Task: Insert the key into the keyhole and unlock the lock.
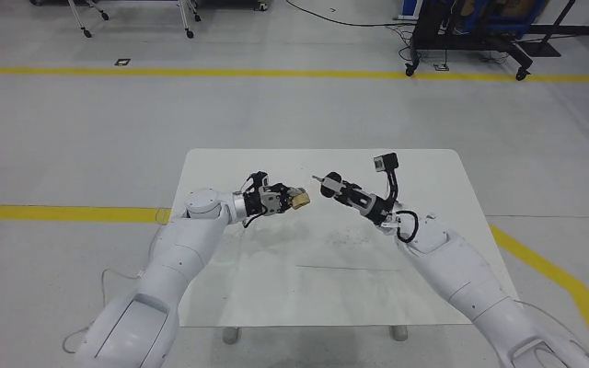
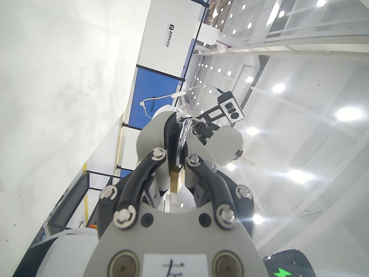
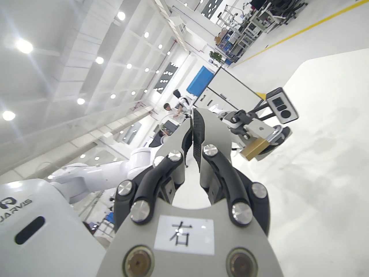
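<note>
Hovering over the white table (image 1: 423, 276), the lock (image 1: 298, 198) is clamped by the left gripper (image 1: 284, 198). The key (image 1: 317, 178) is seemingly pinched by the right gripper (image 1: 325, 183). A yellow-lined floor (image 1: 276, 101) is seen beyond.

A white table (image 1: 433, 276) is set on a grey floor. Beyond the table a yellow floor line (image 1: 276, 72) is painted across. Past it, a black wheeled cart (image 1: 469, 41) is parked far right of the table and a white wheeled frame (image 1: 138, 14) far left. A second yellow line (image 1: 74, 212) is seen at the table's left side.
</note>
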